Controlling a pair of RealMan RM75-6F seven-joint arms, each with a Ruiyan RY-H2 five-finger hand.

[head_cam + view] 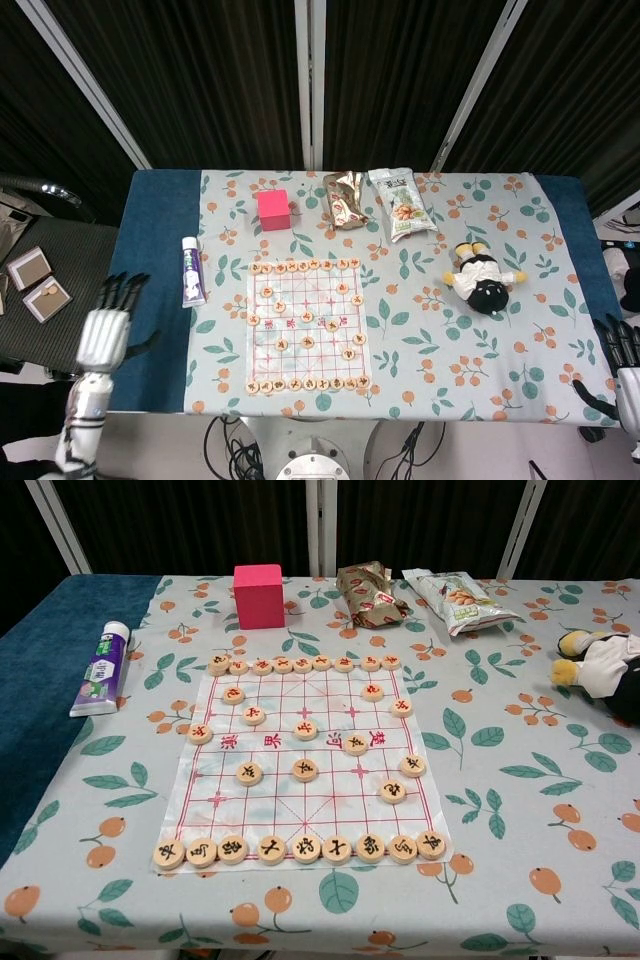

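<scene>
Off the table's left edge, the left hand (pixel 103 335) hangs with fingers spread, holding nothing; nearest it, a slim purple-and-white tube (pixel 191 272) lies flat by that edge. The right hand (pixel 622 362), off the right front corner, looks splayed too, empty. A thin paper chessboard (pixel 305 770) carries round wooden discs.

Worktop (pixel 40 680) carries a floral cloth (pixel 520 810), on which lie a chess sheet (pixel 305 770), pink block (pixel 258 595), two snack packets (pixel 365 593), a plush toy (pixel 605 670) and a tube (pixel 102 667).

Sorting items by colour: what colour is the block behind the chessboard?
The block is pink, clearest in the chest view.
</scene>
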